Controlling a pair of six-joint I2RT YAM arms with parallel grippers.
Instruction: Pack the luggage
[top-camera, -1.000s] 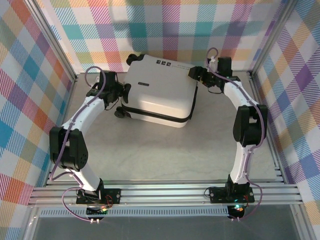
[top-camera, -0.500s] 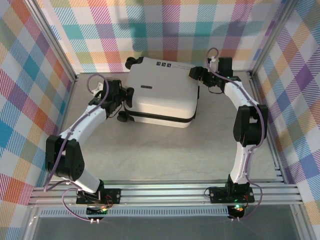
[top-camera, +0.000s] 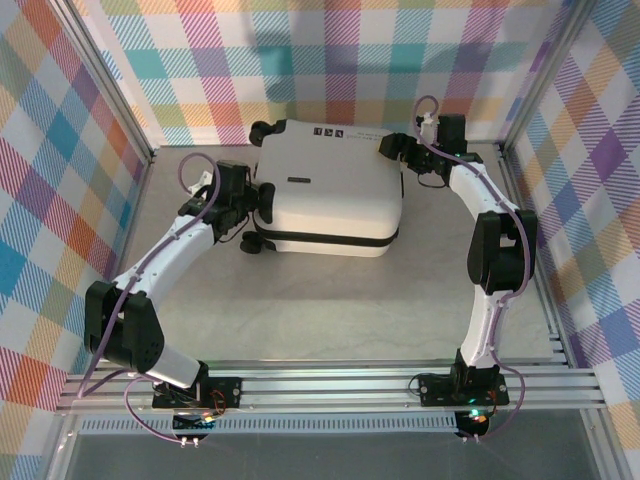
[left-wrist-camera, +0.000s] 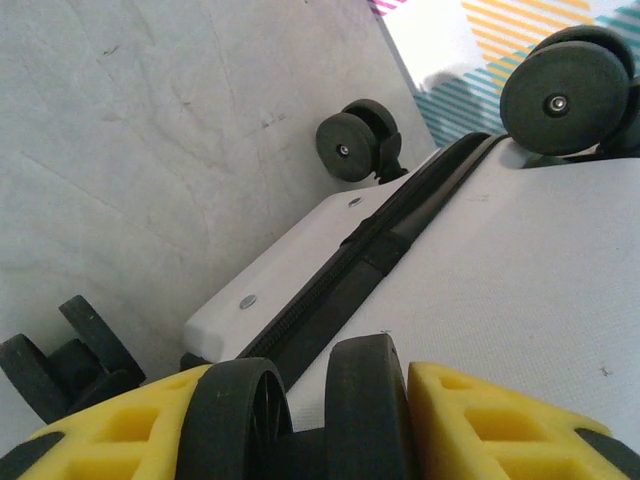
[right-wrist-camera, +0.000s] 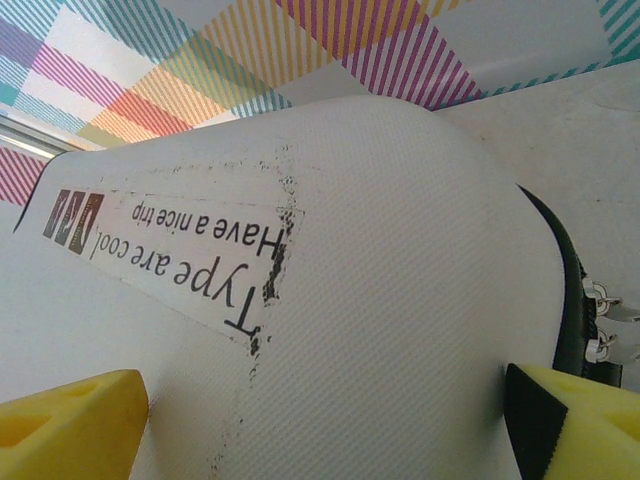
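1 luggage wheel (left-wrist-camera: 235, 412) pinched by L gripper (left-wrist-camera: 305, 385)

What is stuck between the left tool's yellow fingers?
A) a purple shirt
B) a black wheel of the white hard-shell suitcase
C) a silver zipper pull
B: the left wrist view shows a black plastic wheel of the white hard-shell suitcase squeezed between the left tool's yellow fingers.
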